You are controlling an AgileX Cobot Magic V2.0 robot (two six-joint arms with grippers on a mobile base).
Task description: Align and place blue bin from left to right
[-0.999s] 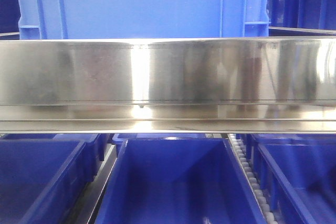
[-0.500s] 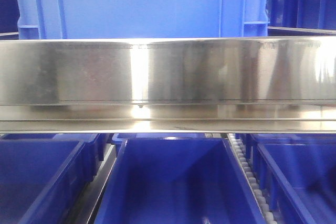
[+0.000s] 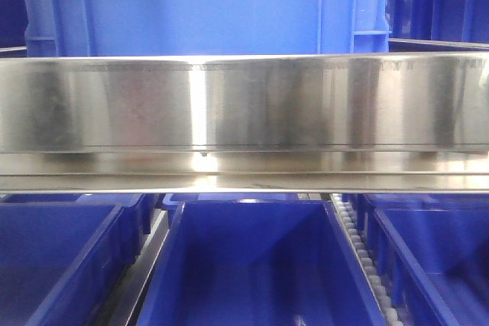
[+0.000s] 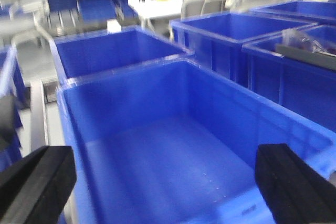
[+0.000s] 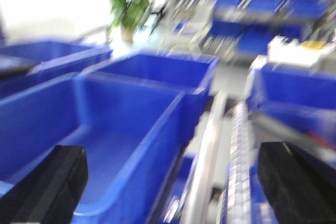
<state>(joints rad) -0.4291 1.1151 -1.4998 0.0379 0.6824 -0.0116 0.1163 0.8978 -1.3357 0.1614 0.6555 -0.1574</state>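
An empty blue bin [image 4: 157, 145] fills the left wrist view, and my left gripper [image 4: 165, 182] hangs open over it, one black finger [image 4: 37, 182] at each side wall, nothing between them. In the front view the same kind of blue bin [image 3: 256, 265] stands in the middle under a steel beam, with a bin to its left [image 3: 53, 257] and one to its right [image 3: 435, 257]. My right gripper [image 5: 173, 182] is open too, above the right wall of a blue bin [image 5: 79, 129] and a roller rail [image 5: 236, 166]; that view is blurred. Neither gripper shows in the front view.
A wide steel shelf beam [image 3: 244, 104] crosses the front view, with a big lighter blue crate [image 3: 206, 5] on top. A roller track [image 3: 359, 250] runs between the middle and right bins. More blue bins [image 4: 121, 51] stand behind and to the right [image 4: 294, 72].
The reflections on the steel beam have shifted and the crate above has slid very slightly left in the view. The bins below stand as before.
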